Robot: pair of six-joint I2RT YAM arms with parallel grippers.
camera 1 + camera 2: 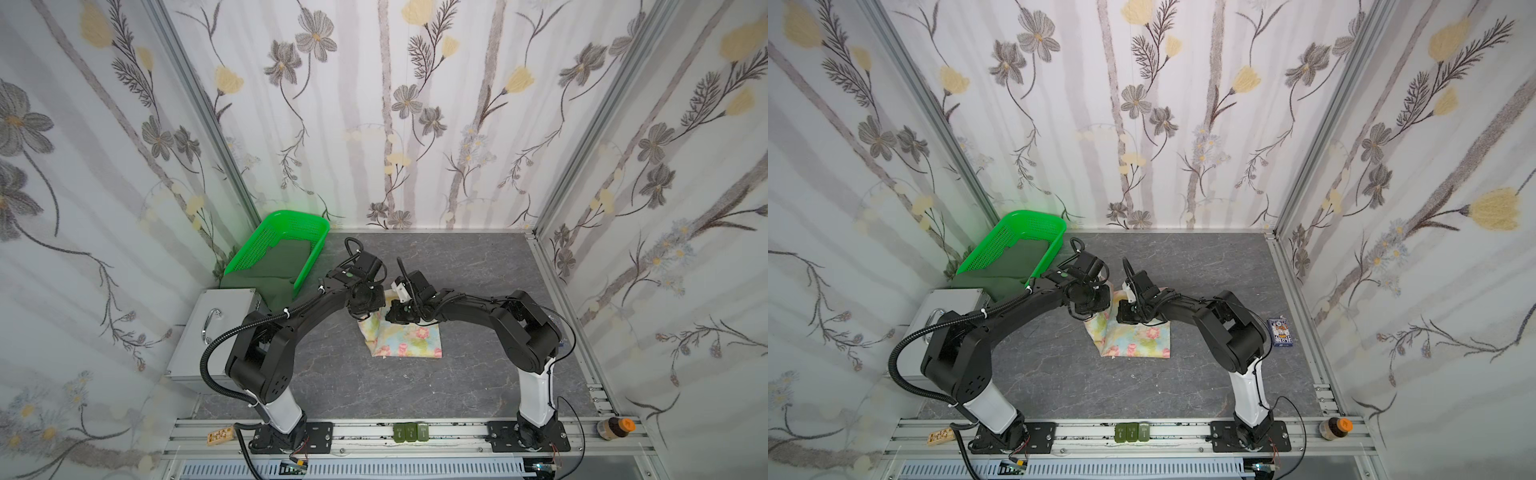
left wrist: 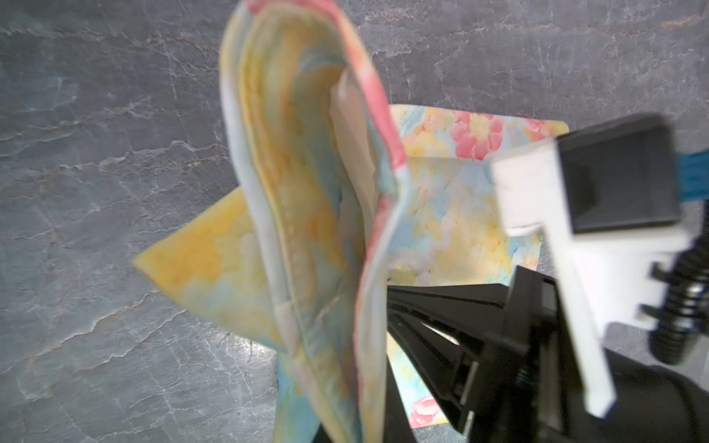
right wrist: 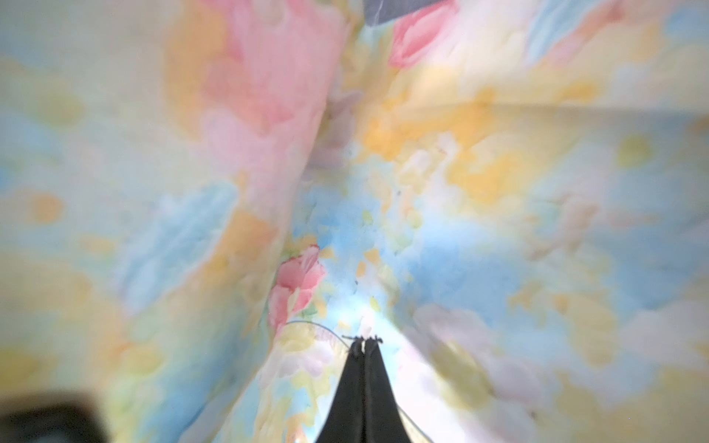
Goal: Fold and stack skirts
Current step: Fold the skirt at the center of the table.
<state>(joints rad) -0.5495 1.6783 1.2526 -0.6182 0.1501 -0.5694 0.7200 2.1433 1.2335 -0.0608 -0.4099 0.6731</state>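
Mid-fold on the floral skirt (image 1: 409, 338).
Your left gripper (image 1: 365, 311) is clamped on its edge; hold it up while the shut, empty right gripper moves low over the cloth.

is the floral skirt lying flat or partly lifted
Partly lifted: the near part of the floral skirt lies flat, while the left gripper pinches its far left part up.

Floral wallpaper walls (image 1: 415, 104) on three sides, aluminium corner posts (image 1: 201, 104). Grey marbled tabletop (image 1: 457, 257). Metal box (image 1: 195, 353) left, aluminium rail (image 1: 457, 434) near edge.
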